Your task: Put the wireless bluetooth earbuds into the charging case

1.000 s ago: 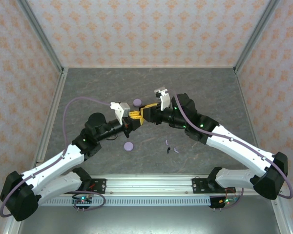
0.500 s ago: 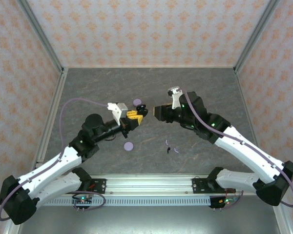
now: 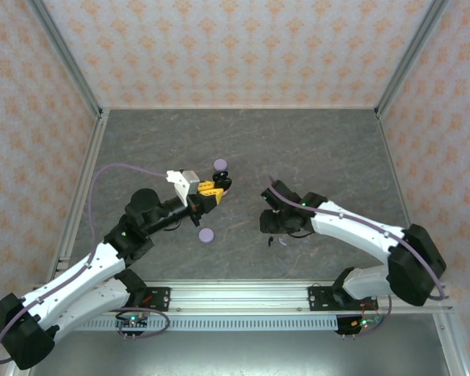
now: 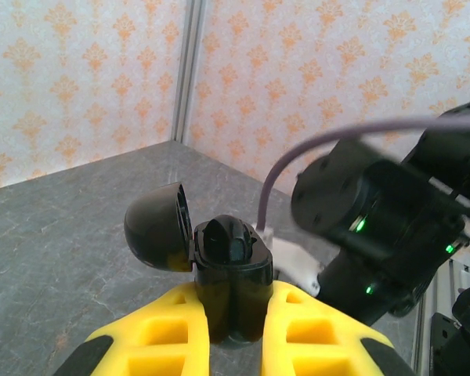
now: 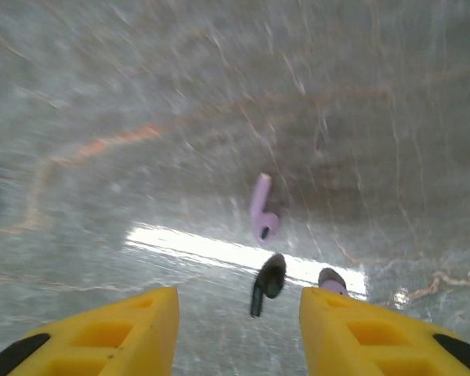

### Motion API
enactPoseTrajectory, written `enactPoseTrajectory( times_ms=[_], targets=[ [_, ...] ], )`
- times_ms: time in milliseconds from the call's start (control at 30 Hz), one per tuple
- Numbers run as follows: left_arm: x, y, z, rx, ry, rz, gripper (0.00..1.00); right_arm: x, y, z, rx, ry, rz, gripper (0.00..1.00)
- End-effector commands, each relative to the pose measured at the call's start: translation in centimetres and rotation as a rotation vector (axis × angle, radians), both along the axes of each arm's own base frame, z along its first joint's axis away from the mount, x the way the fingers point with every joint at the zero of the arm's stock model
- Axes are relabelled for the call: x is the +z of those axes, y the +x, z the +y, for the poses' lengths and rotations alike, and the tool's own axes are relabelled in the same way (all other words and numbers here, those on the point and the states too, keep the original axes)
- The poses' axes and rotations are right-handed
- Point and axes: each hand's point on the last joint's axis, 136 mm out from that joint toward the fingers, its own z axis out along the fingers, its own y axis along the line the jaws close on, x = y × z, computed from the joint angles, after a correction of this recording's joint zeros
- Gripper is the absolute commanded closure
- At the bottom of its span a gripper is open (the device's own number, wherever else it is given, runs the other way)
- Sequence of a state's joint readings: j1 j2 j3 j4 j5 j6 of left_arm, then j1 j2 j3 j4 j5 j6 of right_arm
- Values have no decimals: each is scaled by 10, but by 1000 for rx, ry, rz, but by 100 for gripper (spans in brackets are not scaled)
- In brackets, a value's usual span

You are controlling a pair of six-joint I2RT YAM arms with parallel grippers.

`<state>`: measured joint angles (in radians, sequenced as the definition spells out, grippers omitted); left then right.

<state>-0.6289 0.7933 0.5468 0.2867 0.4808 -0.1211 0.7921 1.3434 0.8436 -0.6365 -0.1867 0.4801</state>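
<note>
**Counts, left to right.** I see one black charging case with a hinged lid point(image 4: 232, 266), two lavender round disc-shaped cases, and three small earbuds, two lavender and one black.

**Left claw** point(image 3: 213, 189). Its yellow fingers point(image 4: 160, 337) pinch the black charging case from both sides and hold it above the grey marbled counter point(image 3: 337, 149). In the left wrist view the case stands upright with its mouth facing up. Its domed lid point(image 4: 158, 229) is swung open to the left on the hinge. A dark rounded shape sits in the well, and I cannot tell whether it is an earbud.

**Lavender cases.** One lies just beyond the left claw point(image 3: 220, 164). The other point(image 3: 207, 234) lies nearer me, below the claw. Both lie flat on the counter, and I cannot see into either.

**Earbuds.** All three lie on the counter right of centre, close together and well apart from the black case.
- The pale lavender stemmed earbud point(image 5: 262, 210) has its long axis nearly straight away from the right wrist camera, with the stem on the far side and the bulb on the near side.
- The black stemmed earbud point(image 5: 268, 282) lies just nearer. Its head is on the far side and its stem slants toward the near left.
- The second lavender earbud point(image 5: 330, 277) lies to the right of the black one and is partly hidden by the right finger, so I cannot tell which way it points.

**Right claw** point(image 5: 239, 325). It hangs low over the earbuds with its fingers spread and nothing between them.
</note>
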Motion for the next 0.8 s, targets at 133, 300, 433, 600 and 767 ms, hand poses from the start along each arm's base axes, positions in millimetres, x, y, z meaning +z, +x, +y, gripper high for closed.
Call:
enactPoseTrajectory(
  times_ms=[133,300,433,600,767],
  targets=[
    [-2,-2,2,10,9,-16,96,-28,-2,-2,-26,-73,51,56],
    [-3,-2,2,12,12,-15,96,-43,-6,0,-17,-87,94,62],
    [-4,-1,2,14,13,-15,96,-53,-10,-1,-14,-100,118,65],
    [-3,0,2,12,13,-12,96,-60,-12,-2,-11,-112,132,68],
    [-4,-1,1,11,13,-11,96,-65,-14,-2,-5,-119,146,71]
  ],
)
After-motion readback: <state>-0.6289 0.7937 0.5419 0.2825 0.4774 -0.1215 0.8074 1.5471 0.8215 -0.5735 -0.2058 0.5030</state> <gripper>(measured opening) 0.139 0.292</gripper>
